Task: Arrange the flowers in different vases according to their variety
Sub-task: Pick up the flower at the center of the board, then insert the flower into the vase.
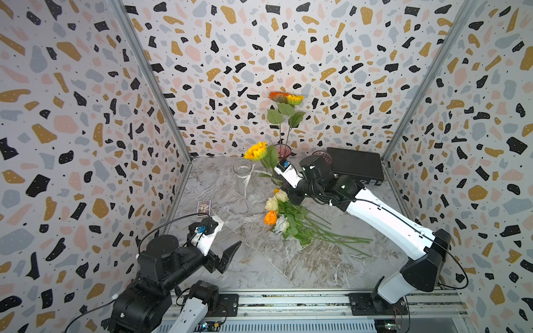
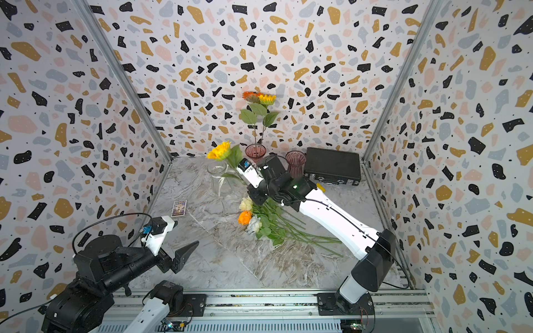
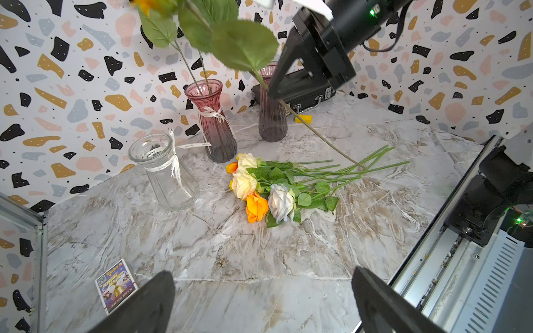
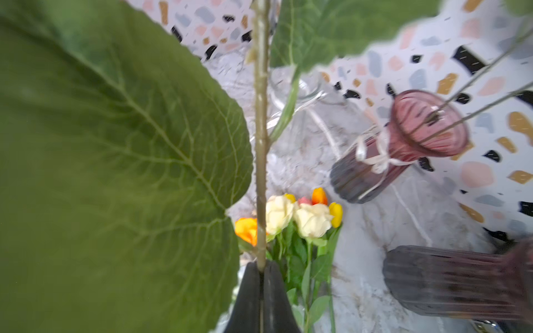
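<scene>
Right hand (image 4: 261, 271) is clamping the stem of a big-leafed yellow sunflower (image 4: 261, 144); right wrist view is best showing small tulips (image 4: 336, 213) behind cream roses (image 4: 313, 220). Left wrist view: left hand (image 3: 264, 288) is gaping, empty; bow-tied ribbed pink glass vase (image 3: 213, 124) is holding two stems, clear glass vase (image 3: 164, 173) and ribbed purple vase (image 3: 272, 115) are standing empty. Top views are adding those stems' orange and yellow blooms (image 1: 294, 99); roses, tulips are lying unsorted on marble counter (image 1: 259, 259).

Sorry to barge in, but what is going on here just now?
The right gripper is shut on the stem of a yellow sunflower, its bloom lifted off the marble table. Two sunflowers already stand in the pink vase with the bow. The clear vase and the other ribbed vase are empty, roses and tulips lie heaped on the table, and the left gripper hangs open.
</scene>
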